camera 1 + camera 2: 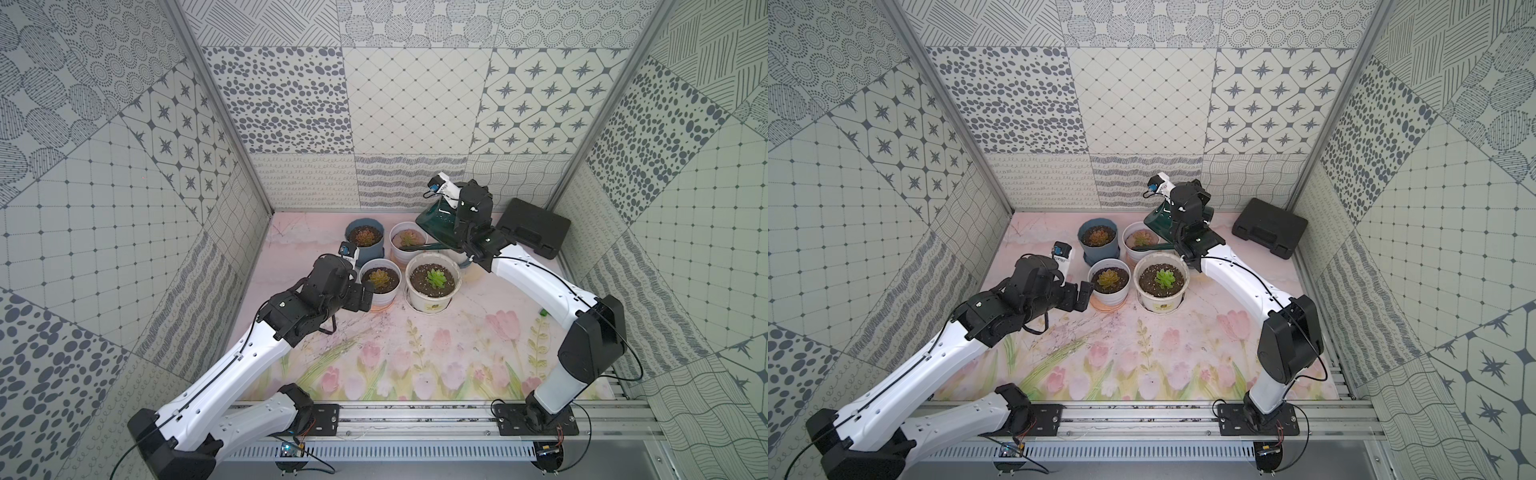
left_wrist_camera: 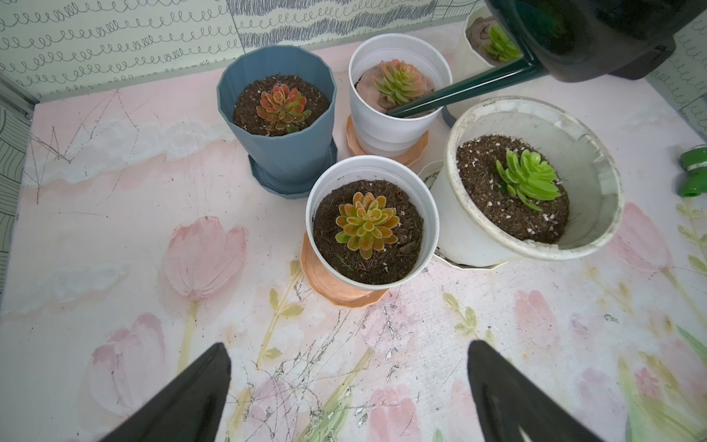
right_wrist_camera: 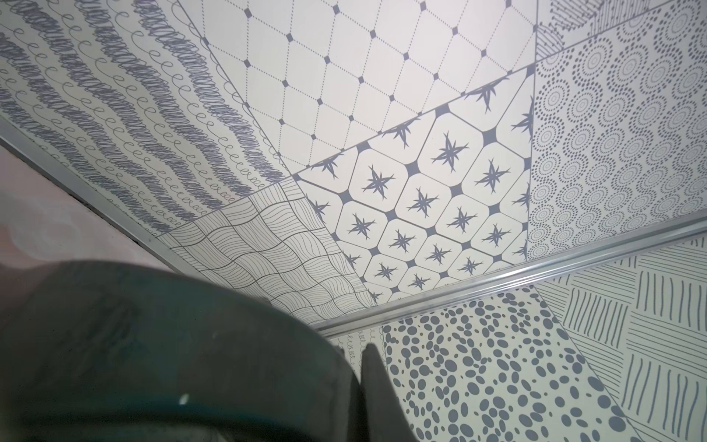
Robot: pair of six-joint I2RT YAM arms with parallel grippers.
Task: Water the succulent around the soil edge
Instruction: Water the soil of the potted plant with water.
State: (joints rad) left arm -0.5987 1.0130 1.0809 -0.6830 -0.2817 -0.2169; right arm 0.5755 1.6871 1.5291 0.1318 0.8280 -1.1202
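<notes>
Right jaws are clamped on the dark green watering can (image 1: pixel 438 222), held tilted above the far side of the table (image 1: pixel 457 353), right of middle. In the right wrist view the can's body fills the lower corner, with one finger (image 3: pixel 373 390) pressed against it. The spout (image 2: pixel 459 93) slopes down into the rear white pot (image 2: pixel 382 130), with its tip at the pot's inner rim, beside the succulent (image 2: pixel 398 82) and not over it. I cannot tell whether water is running. The soil in this pot looks paler than in the others. The pot stands in the far row of a five-pot cluster, just right of the blue pot (image 2: pixel 283 153). The near row holds the front white pot (image 1: pixel 386 300) and a larger cream pot (image 1: pixel 430 305), side by side. Left jaws stand wide apart, well above the table and just beside the front white pot's left wall in both top views; only table shows between them in the left wrist view. A black case (image 1: pixel 534 226) lies in the far right corner, and a small green item (image 2: pixel 694 170) lies toward the right edge.
</notes>
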